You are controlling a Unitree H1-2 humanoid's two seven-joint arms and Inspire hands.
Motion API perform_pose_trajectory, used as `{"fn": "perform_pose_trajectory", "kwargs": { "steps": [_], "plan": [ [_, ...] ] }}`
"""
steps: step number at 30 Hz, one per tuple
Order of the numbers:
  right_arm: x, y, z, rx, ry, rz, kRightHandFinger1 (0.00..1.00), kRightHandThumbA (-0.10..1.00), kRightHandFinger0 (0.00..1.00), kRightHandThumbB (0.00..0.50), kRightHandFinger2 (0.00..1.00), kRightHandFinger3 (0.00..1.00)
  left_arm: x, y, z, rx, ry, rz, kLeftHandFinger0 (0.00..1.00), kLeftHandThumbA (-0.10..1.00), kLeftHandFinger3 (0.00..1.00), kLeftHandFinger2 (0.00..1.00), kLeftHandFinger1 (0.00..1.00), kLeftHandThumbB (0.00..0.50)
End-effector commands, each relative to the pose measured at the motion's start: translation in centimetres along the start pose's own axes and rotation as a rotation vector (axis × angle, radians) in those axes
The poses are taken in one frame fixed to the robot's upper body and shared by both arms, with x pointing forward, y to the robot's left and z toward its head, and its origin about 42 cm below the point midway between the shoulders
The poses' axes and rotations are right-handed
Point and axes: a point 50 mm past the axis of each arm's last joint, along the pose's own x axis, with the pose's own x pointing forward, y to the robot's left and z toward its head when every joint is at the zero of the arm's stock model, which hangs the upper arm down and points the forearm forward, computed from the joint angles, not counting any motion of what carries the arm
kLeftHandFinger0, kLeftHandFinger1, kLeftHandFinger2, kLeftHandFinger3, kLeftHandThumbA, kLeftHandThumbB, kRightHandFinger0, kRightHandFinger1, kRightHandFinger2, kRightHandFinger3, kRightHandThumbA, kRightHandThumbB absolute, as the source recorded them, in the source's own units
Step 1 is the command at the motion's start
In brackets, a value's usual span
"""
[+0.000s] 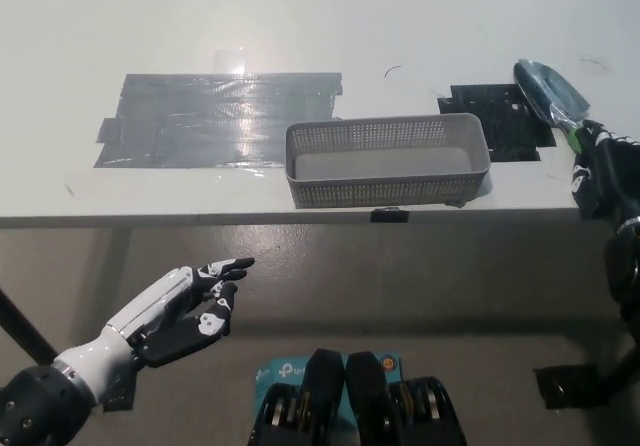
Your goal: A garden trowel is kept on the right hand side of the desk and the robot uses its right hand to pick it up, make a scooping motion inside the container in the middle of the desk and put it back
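The garden trowel (552, 94) has a silver blade and a green neck, and it sits at the far right above the desk, its blade pointing up and left. My black right hand (600, 166) is shut on its handle at the picture's right edge. The grey perforated container (388, 159) stands in the middle of the desk near the front edge, well left of the trowel. My white left hand (185, 306) rests below the desk's front edge at lower left, open with fingers spread.
A black tape patch (495, 116) lies on the white desk (300, 16) just right of the container. A large grey tape patch (215, 116) covers the desk to the container's left. The desk's front edge runs across the middle of the view.
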Motion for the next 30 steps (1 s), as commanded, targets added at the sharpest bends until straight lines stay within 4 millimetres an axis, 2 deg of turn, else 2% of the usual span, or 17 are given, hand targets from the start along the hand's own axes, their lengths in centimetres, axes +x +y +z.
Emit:
{"fn": "perform_pose_trajectory", "kwargs": {
  "steps": [1,4,5,7,8,9,12,14,15,17,18,19,20,22,24,26,30],
  "plan": [
    [-2.4,3.1,-4.4,-0.027,0.064,0.107,0.00,-0.10,0.00,0.000,0.00,0.75,-0.8,0.6,0.7,0.046,-0.014,-0.021,1.00,0.90,1.00,1.00,1.00,0.122],
    [-2.1,2.1,-4.5,-0.038,0.049,0.088,0.06,-0.10,0.00,0.000,0.07,0.63,-0.8,0.5,0.8,0.053,-0.007,-0.026,1.00,0.90,1.00,1.00,1.00,0.111],
    [-2.0,1.6,-4.5,-0.043,0.044,0.075,0.01,-0.10,0.00,0.000,0.03,0.67,-0.7,0.5,0.8,0.052,-0.003,-0.030,1.00,0.88,1.00,1.00,1.00,0.116],
    [-1.8,1.0,-4.4,-0.040,0.025,0.043,0.00,-0.10,0.00,0.001,0.00,0.63,-0.7,0.5,0.8,0.049,-0.003,-0.037,1.00,0.87,1.00,1.00,1.00,0.106],
    [-1.7,0.6,-4.4,-0.049,0.010,0.022,0.00,-0.10,0.00,0.000,0.00,0.57,-0.6,0.6,0.9,0.054,-0.006,-0.040,1.00,0.87,1.00,1.00,1.00,0.097],
    [-1.6,0.3,-4.4,-0.050,0.005,0.017,0.00,-0.10,0.00,0.000,0.01,0.39,-0.6,0.6,0.9,0.050,-0.002,-0.041,1.00,0.87,1.00,1.00,1.00,0.093],
    [-1.0,-0.9,-4.2,-0.079,-0.007,0.002,0.10,-0.10,0.00,0.000,0.35,0.12,-0.6,0.6,0.9,0.061,0.004,-0.039,1.00,0.89,1.00,1.00,1.00,0.125],
    [-0.8,-1.7,-4.2,-0.088,-0.040,-0.030,0.18,-0.10,0.00,0.000,0.49,0.14,-0.6,0.7,0.8,0.066,0.005,-0.039,1.00,0.89,1.00,1.00,1.00,0.128],
    [-0.5,-2.8,-4.2,-0.084,-0.059,-0.067,0.15,-0.10,0.00,0.000,0.44,0.20,-0.6,0.6,0.8,0.062,0.005,-0.040,1.00,0.88,1.00,1.00,1.00,0.128],
    [-0.2,-3.6,-4.2,-0.078,-0.073,-0.080,0.10,-0.10,0.00,0.000,0.37,0.14,-0.6,0.7,0.8,0.065,0.008,-0.041,1.00,0.89,1.00,1.00,1.00,0.145],
    [0.4,-4.9,-4.3,-0.086,-0.091,-0.112,0.11,-0.10,0.00,0.003,0.35,0.61,-0.6,0.7,0.8,0.070,0.012,-0.042,1.00,0.89,1.00,1.00,1.00,0.149],
    [0.3,-4.8,-4.3,-0.085,-0.091,-0.112,0.04,-0.10,0.00,0.000,0.26,0.63,-0.6,0.7,0.8,0.070,0.012,-0.043,1.00,0.89,1.00,1.00,1.00,0.148],
    [0.8,-6.0,-4.2,-0.095,-0.115,-0.125,0.00,-0.10,0.00,0.000,0.22,0.40,-0.6,0.7,0.8,0.074,0.015,-0.045,1.00,0.89,1.00,1.00,1.00,0.155],
    [1.5,-7.7,-4.2,-0.119,-0.168,-0.161,0.03,-0.10,0.00,0.000,0.28,0.17,-0.6,0.7,0.7,0.075,0.019,-0.044,1.00,0.90,1.00,1.00,1.00,0.187],
    [2.0,-9.3,-4.0,-0.124,-0.188,-0.212,0.10,-0.10,0.00,0.000,0.43,0.20,-0.5,0.8,0.7,0.082,0.024,-0.047,1.00,0.91,1.00,1.00,1.00,0.182],
    [2.4,-10.3,-3.8,-0.117,-0.189,-0.215,0.19,-0.10,0.00,0.000,0.55,0.33,-0.5,0.7,0.7,0.079,0.024,-0.048,1.00,0.90,1.00,1.00,1.00,0.180],
    [3.1,-12.6,-3.4,-0.114,-0.209,-0.263,0.22,-0.10,0.00,0.000,0.53,0.37,-0.6,0.5,0.4,0.076,0.028,-0.056,1.00,0.90,1.00,1.00,1.00,0.183]
  ]
}}
